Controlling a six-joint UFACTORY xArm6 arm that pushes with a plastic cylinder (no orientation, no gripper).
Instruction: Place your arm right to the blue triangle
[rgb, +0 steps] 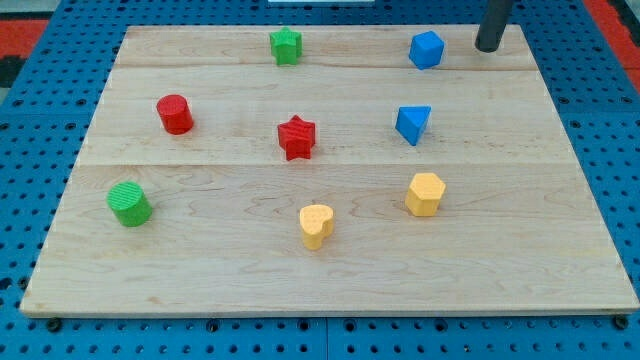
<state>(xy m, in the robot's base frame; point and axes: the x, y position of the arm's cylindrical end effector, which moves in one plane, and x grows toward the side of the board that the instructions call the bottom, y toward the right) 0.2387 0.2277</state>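
**Inspection: tip near the board's top right corner, apart from the blue triangle**

My tip (489, 47) was a bare dark rod with no fingers or jaws to open or close; it held nothing. It stood at the view's top right, near the far edge of the wooden board (560, 250).

The blue triangle (412, 124) lay below the tip and to its left, well apart from it. The blue cube-like block (426, 49) sat just left of the tip, not touching. Further left along the top edge was the green star (286, 46).

Below and far left of the tip were the red star (296, 137), red cylinder (175, 114) and green cylinder (130, 203). The yellow hexagonal block (425, 193) lay about level with the green cylinder, and the yellow heart (316, 225) a little lower.

No brand, label or writing could be read on any item.
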